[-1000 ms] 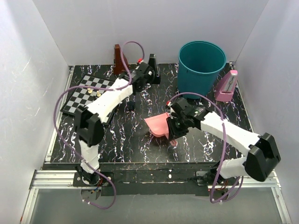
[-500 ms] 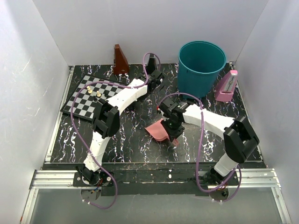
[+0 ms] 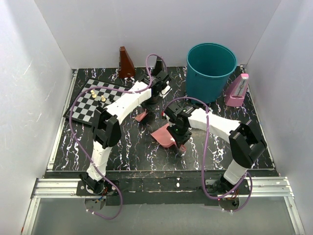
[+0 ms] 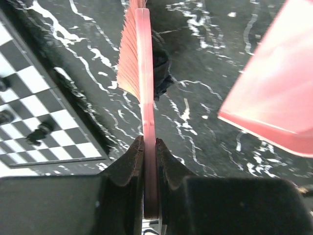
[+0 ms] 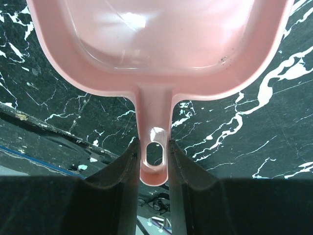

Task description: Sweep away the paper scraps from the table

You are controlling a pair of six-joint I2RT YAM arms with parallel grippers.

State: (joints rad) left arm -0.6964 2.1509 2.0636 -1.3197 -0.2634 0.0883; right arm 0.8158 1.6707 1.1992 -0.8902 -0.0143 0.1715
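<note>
L gripper (image 4: 149, 147) pinches pink brush (image 4: 142, 58) | dark paper scrap (image 4: 160, 63) touches bristles, at 3 o'clock | R gripper (image 5: 154, 152) pinches pink dustpan (image 5: 156, 49) handle

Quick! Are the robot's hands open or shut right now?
Left gripper: shut on the pink brush.
Right gripper: shut on the pink dustpan, by its handle.

Two arms meet mid-scene. The left arm (image 3: 124, 102) extends far and rightward, wrist angled down, the left gripper (image 4: 149, 143) pinched tight on the pink brush (image 4: 139, 63). The right arm (image 3: 220, 125) folds leftward, the right gripper (image 5: 152, 147) clasping the pink dustpan (image 5: 161, 49) by its handle.
</note>
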